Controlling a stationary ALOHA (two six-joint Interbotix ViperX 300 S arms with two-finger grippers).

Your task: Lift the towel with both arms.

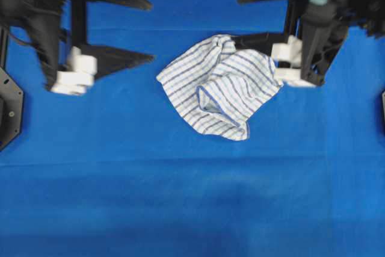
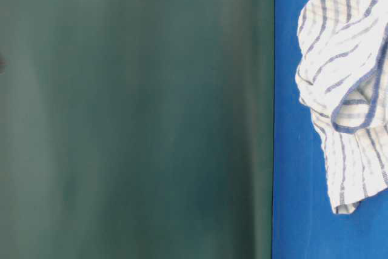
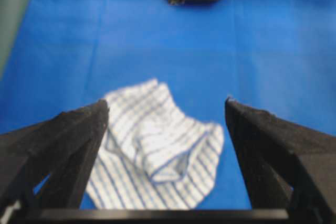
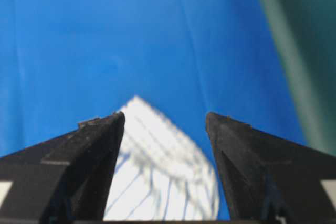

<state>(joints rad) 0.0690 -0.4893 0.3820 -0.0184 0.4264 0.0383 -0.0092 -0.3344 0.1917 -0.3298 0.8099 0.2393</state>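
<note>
Black pointy fingers [image 3: 79, 145] of the left gripper [image 1: 147, 31] stand wide apart with nothing between them. Past them the towel [image 1: 219, 85], white with blue stripes, lies crumpled on the blue table cloth [image 1: 180, 197]. The right gripper [image 4: 165, 121] is wide open too, holding nothing, high above the table. No words show anywhere. Lots of bare cloth lies below the towel, and a dark green wall [image 2: 133, 113] stands past the cloth's edge.

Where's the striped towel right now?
In the overhead view the crumpled white, blue-striped cloth towel lies on the blue table cloth, right of centre, nearer the open right gripper.
</note>
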